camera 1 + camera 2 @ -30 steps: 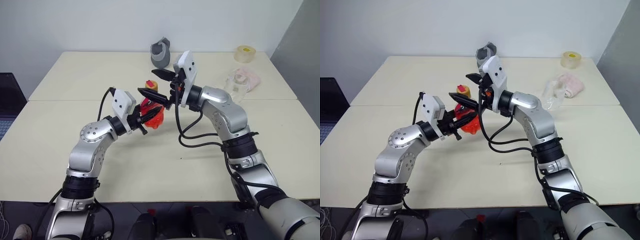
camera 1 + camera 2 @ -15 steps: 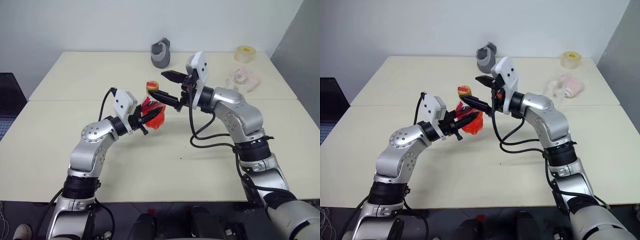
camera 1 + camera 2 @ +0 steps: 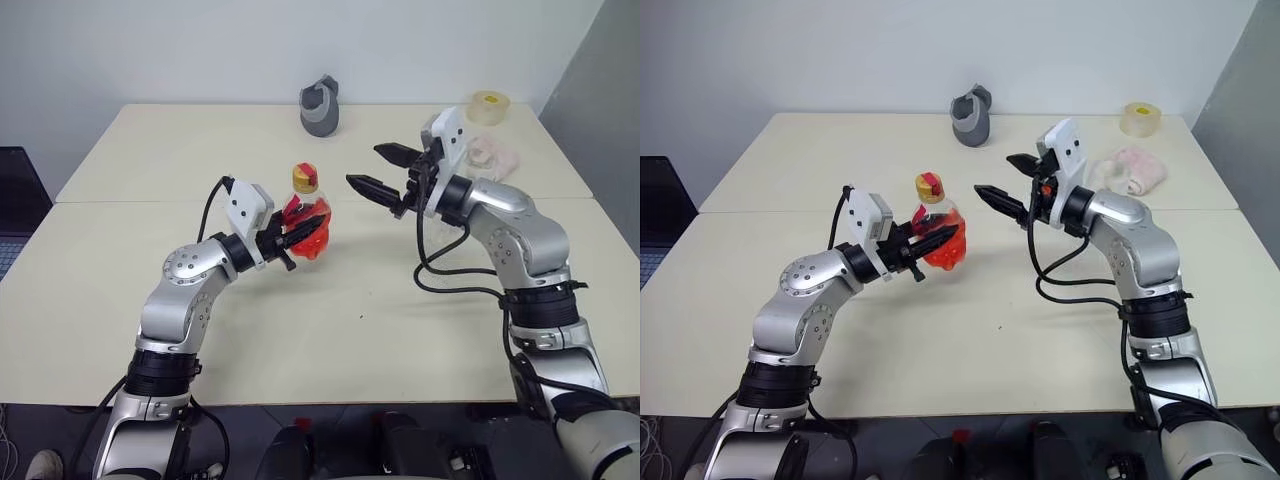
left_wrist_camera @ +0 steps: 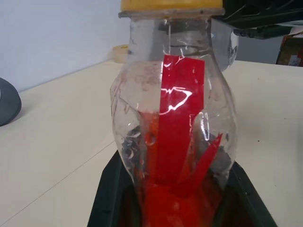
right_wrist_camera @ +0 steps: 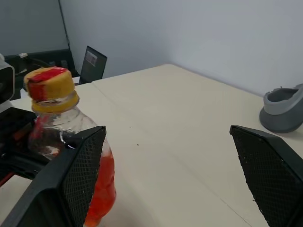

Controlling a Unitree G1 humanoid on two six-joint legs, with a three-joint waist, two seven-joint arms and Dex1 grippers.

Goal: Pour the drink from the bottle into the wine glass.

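The bottle point(image 3: 307, 212) is held upright above the table in my left gripper point(image 3: 295, 236), which is shut on its lower body. Its yellow cap point(image 3: 305, 178) is on, and the red drink point(image 4: 175, 198) fills the lower part. To the bottle's right, clear of it, my right gripper point(image 3: 364, 166) hangs open and empty, pointing at the cap. In the right wrist view the bottle point(image 5: 71, 142) shows beyond one of the wide-spread fingers point(image 5: 71, 179). The wine glass point(image 3: 1097, 176) stands at the back right, mostly hidden behind my right arm.
A pink cloth point(image 3: 497, 153) lies by the glass at the back right, with a tape roll point(image 3: 487, 106) behind it. A grey cup-like object point(image 3: 320, 105) sits at the back middle. A dark laptop point(image 3: 15, 200) stands off the table's left edge.
My right gripper has drawn away to the right from the bottle's cap, staying open. The cap is still on. The left gripper and bottle have not moved.
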